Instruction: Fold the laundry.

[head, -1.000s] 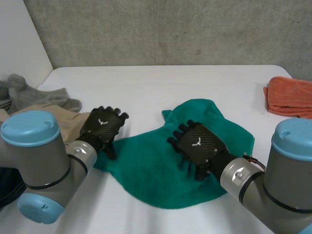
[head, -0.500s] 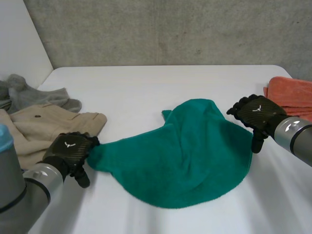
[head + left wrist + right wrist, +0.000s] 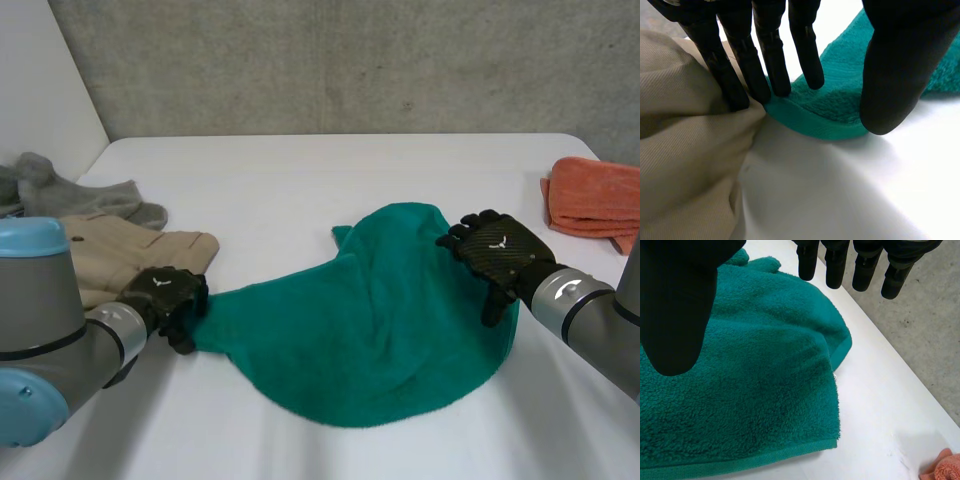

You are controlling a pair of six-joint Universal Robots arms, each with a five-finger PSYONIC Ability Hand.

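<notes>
A green towel [image 3: 370, 330] lies rumpled and spread in the middle of the white table [image 3: 300, 180]. My left hand [image 3: 165, 295] is at its left corner. In the left wrist view the fingertips [image 3: 780, 87] rest on that corner of the towel [image 3: 840, 105], which is gathered into a raised fold. The thumb stands apart over the near edge. My right hand [image 3: 495, 250] sits at the towel's right edge with its fingers straight. Its wrist view has the thumb [image 3: 680, 305] over the towel [image 3: 750, 390] and the fingers past the far corner.
Beige trousers [image 3: 110, 250] lie right beside my left hand and touch its fingers [image 3: 685, 150]. A grey garment [image 3: 70, 195] is behind them. A folded orange towel [image 3: 595, 200] sits at the table's right edge [image 3: 942, 467].
My left hand swung out from over the towel's left part, then slid onto the towel's left corner, its fingers closing in. My right hand left the towel's middle for its right edge.
</notes>
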